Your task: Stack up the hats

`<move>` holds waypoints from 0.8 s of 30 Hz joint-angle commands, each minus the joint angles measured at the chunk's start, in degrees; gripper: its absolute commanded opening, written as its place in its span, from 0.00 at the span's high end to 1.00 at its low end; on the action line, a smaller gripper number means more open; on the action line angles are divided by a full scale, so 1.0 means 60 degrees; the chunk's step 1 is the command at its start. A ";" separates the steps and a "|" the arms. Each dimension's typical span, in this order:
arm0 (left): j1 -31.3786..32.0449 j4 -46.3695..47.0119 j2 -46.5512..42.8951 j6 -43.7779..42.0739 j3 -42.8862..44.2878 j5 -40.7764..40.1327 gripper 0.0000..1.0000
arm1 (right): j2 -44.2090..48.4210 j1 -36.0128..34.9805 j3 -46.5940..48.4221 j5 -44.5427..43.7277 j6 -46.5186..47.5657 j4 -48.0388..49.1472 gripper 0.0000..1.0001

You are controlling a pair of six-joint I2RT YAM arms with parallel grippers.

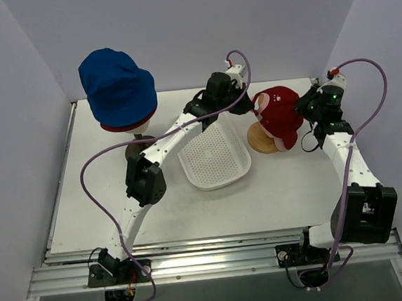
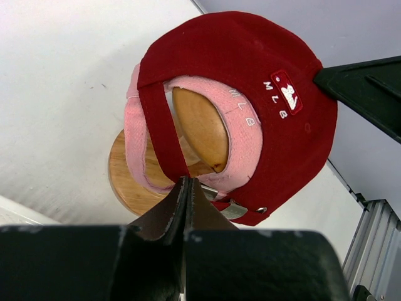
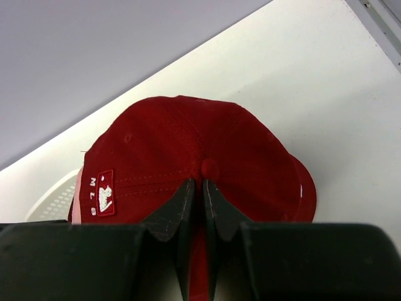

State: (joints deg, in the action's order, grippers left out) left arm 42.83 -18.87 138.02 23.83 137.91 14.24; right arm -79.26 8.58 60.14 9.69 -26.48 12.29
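Observation:
A red peaked cap [image 1: 279,110] sits over a pink peaked cap [image 2: 245,145] on a wooden head at the right. My right gripper [image 3: 202,183] is shut on the red peaked cap [image 3: 188,135], pinching crown fabric just below the top button. My left gripper [image 2: 187,182] is shut, its tips against the lower end of the red back strap, with nothing seen between them. At the back left, a blue bucket hat [image 1: 118,87] covers a dark red bucket hat [image 1: 125,125], of which only the brim shows.
A white perforated basket [image 1: 213,158] lies between the two stands, under my left arm. The cap stand has a round wooden base [image 1: 259,142]. Walls close in the table on the left, back and right.

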 commanded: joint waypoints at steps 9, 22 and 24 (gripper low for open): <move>0.0069 0.0553 -0.0708 0.0173 0.0262 0.0044 0.98 | 0.0950 -0.0155 -0.0238 -0.0443 -0.0011 0.0207 1.00; 0.0084 0.0392 -0.0664 0.0071 0.0672 -0.0351 0.98 | 0.1023 -0.0477 0.0231 -0.0766 -0.0450 -0.0979 1.00; 0.0084 0.0348 -0.0576 0.0070 0.0819 -0.0410 0.98 | 0.1081 -0.0623 0.0100 -0.0868 -0.0523 -0.0965 1.00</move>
State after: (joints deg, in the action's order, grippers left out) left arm 43.11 -18.79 138.02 24.80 138.67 13.21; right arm -75.18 6.22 59.16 5.67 -28.56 7.25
